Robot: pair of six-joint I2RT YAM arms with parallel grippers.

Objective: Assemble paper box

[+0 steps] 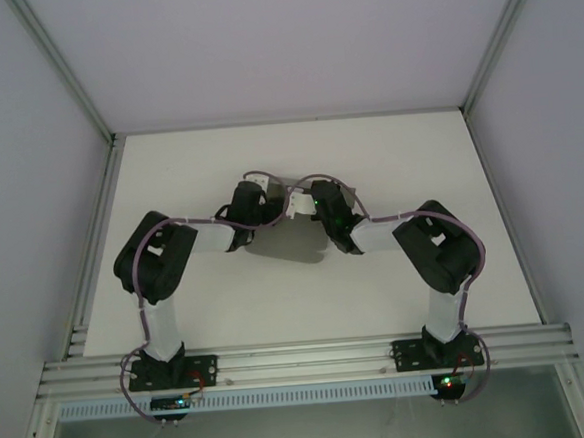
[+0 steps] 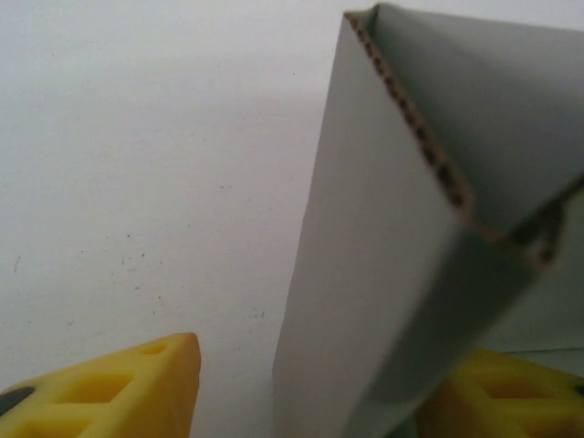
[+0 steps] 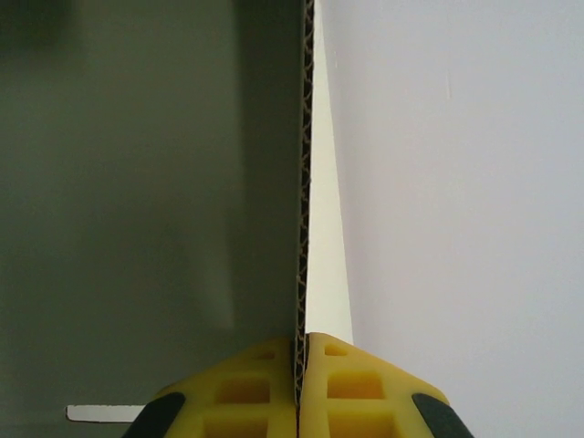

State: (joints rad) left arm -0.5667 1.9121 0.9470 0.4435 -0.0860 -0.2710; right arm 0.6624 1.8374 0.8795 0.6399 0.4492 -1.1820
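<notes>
So the right hand is pinched tight on a box wall — left hand is spread open, box corner between its fingers.

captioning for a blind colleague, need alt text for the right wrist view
The yellow-fingered right gripper is shut on a wall of a grey corrugated paperboard box, seen edge-on up the frame's middle. The wall's shadowed face lies left, the white table right.

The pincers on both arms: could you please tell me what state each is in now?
Left pincer: open, straddling the box, not clamped on it.
Right pincer: shut on the box's edge.
</notes>
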